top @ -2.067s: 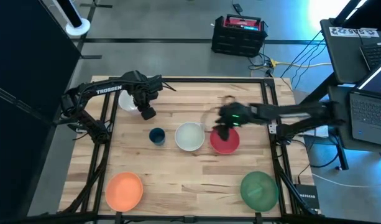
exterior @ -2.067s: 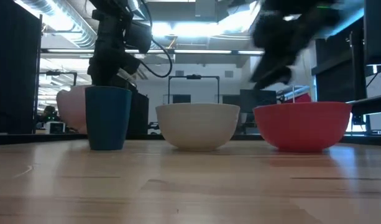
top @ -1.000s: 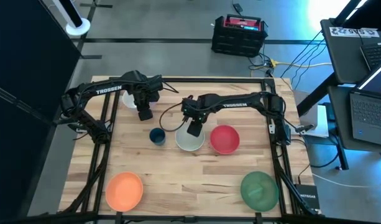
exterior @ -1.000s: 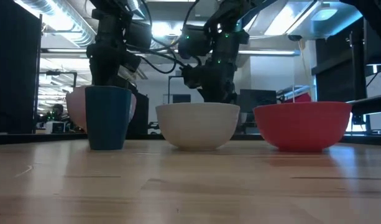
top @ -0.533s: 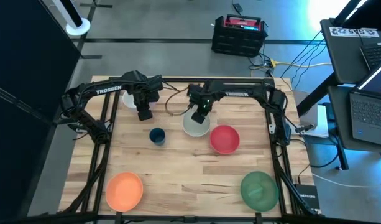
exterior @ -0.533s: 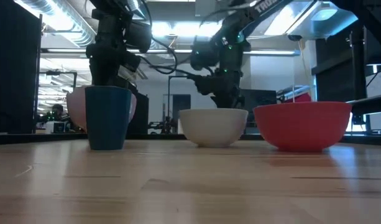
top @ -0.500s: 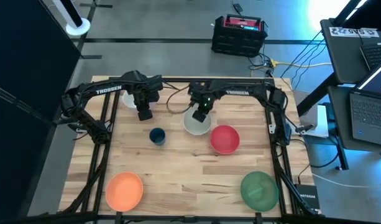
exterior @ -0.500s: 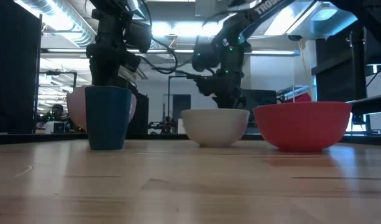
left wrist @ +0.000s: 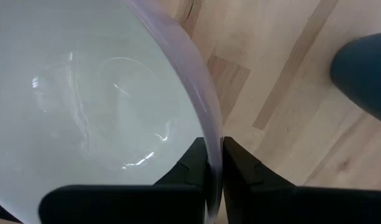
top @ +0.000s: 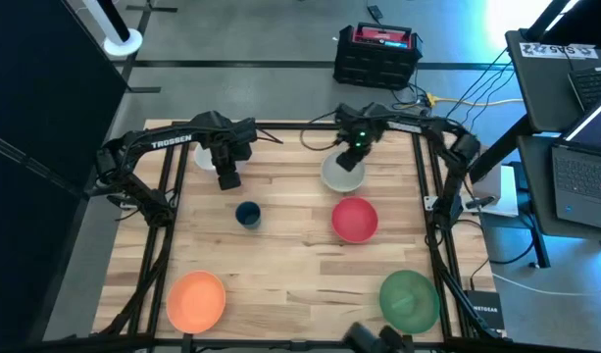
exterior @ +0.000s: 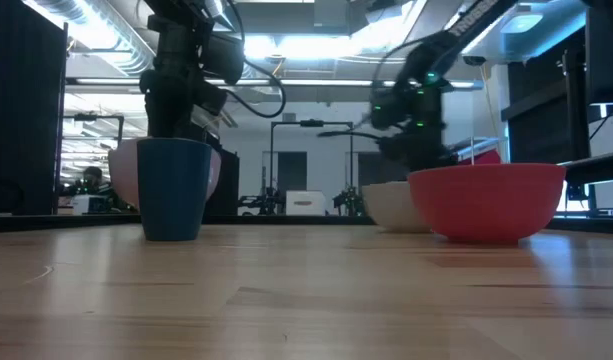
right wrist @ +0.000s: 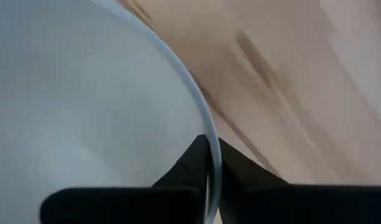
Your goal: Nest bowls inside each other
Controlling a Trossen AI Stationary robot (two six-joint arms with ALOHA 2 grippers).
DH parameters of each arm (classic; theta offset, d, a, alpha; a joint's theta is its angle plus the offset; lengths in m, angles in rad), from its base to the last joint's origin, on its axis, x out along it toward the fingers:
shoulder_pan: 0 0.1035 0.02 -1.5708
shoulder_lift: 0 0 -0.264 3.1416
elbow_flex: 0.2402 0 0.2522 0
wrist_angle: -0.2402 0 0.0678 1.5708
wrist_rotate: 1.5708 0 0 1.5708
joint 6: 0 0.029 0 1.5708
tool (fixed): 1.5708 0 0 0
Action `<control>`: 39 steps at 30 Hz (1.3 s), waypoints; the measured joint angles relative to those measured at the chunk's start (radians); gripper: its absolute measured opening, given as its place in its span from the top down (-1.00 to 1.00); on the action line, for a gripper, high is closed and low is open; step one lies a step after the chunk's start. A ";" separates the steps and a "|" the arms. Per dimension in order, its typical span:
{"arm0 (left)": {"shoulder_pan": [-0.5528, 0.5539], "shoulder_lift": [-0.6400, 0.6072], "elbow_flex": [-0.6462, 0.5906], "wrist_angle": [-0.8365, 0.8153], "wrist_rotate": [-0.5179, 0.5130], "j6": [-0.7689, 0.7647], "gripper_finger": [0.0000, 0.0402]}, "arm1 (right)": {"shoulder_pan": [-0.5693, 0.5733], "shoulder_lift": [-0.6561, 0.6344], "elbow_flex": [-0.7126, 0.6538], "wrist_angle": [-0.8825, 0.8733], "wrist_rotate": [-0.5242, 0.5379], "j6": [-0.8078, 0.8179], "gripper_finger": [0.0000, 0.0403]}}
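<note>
Wooden table [top: 290, 265] carries your pale mint-white bowl [top: 342, 175] at its far right, rim pinched by the right gripper [top: 352, 150]; the white bowl [top: 203, 160], clamped by the left gripper [top: 227, 176], lies directly leftward, red bowl [top: 354, 219] nearer

Blue cup on table [top: 280, 265] between bowls

Five round bowls sit upright: a white bowl [top: 204, 160] far left, a mint-white bowl [top: 342, 174] far right, a red bowl [top: 354, 219] mid-right, an orange bowl [top: 196, 300] and green bowl [top: 409, 298] at the near corners.
</note>
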 joint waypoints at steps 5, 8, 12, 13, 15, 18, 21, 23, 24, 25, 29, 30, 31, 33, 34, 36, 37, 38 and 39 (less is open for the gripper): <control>0.000 0.000 0.000 0.023 0.026 0.000 0.99 | -0.065 -0.112 -0.159 0.039 -0.028 -0.008 1.00; -0.004 0.000 0.000 0.044 0.029 -0.002 0.99 | -0.076 -0.170 -0.238 0.095 -0.045 0.004 1.00; -0.011 0.000 0.000 0.062 0.031 -0.002 0.99 | -0.088 -0.197 -0.288 0.097 -0.063 0.022 0.99; -0.015 0.000 0.000 0.066 0.031 -0.003 0.99 | -0.094 -0.198 -0.293 0.092 -0.071 0.032 0.97; -0.026 0.000 0.000 0.078 0.031 -0.002 0.99 | -0.101 -0.196 -0.296 0.073 -0.088 0.043 0.90; -0.057 0.000 0.000 0.101 0.031 -0.004 0.99 | -0.098 -0.197 -0.300 0.059 -0.073 0.032 0.70; -0.093 0.020 0.012 0.136 0.032 -0.013 0.99 | -0.098 -0.225 -0.299 0.070 -0.070 0.030 0.52; -0.116 0.034 0.020 0.160 0.033 -0.018 0.99 | -0.098 -0.244 -0.299 0.077 -0.069 0.029 0.39; -0.128 0.041 0.024 0.172 0.034 -0.021 0.99 | -0.098 -0.253 -0.299 0.081 -0.068 0.028 0.33; -0.140 0.048 0.029 0.183 0.034 -0.024 0.99 | -0.098 -0.263 -0.299 0.084 -0.067 0.028 0.27; -0.187 0.077 0.045 0.231 0.036 -0.036 0.99 | -0.098 -0.301 -0.298 0.099 -0.064 0.026 0.03; -0.198 0.084 0.049 0.243 0.036 -0.039 0.99 | -0.098 -0.311 -0.298 0.103 -0.063 0.025 -0.03; -0.210 0.091 0.054 0.255 0.037 -0.041 0.99 | -0.098 -0.320 -0.298 0.106 -0.062 0.025 -0.09; -0.229 0.112 0.074 0.273 0.037 -0.044 0.99 | -0.098 -0.342 -0.297 0.110 -0.059 0.025 -0.17; -0.235 0.126 0.093 0.278 0.037 -0.043 0.99 | -0.098 -0.355 -0.297 0.111 -0.055 0.025 -0.17; -0.249 0.162 0.140 0.289 0.037 -0.038 0.99 | -0.098 -0.377 -0.296 0.117 -0.056 0.025 -0.18; -0.256 0.180 0.167 0.289 0.035 -0.030 0.99 | -0.098 -0.386 -0.296 0.117 -0.057 0.025 -0.18; -0.267 0.201 0.197 0.281 0.033 -0.019 0.99 | -0.098 -0.394 -0.296 0.116 -0.064 0.026 -0.18; -0.278 0.219 0.225 0.268 0.029 -0.012 0.99 | -0.098 -0.402 -0.296 0.117 -0.071 0.026 -0.19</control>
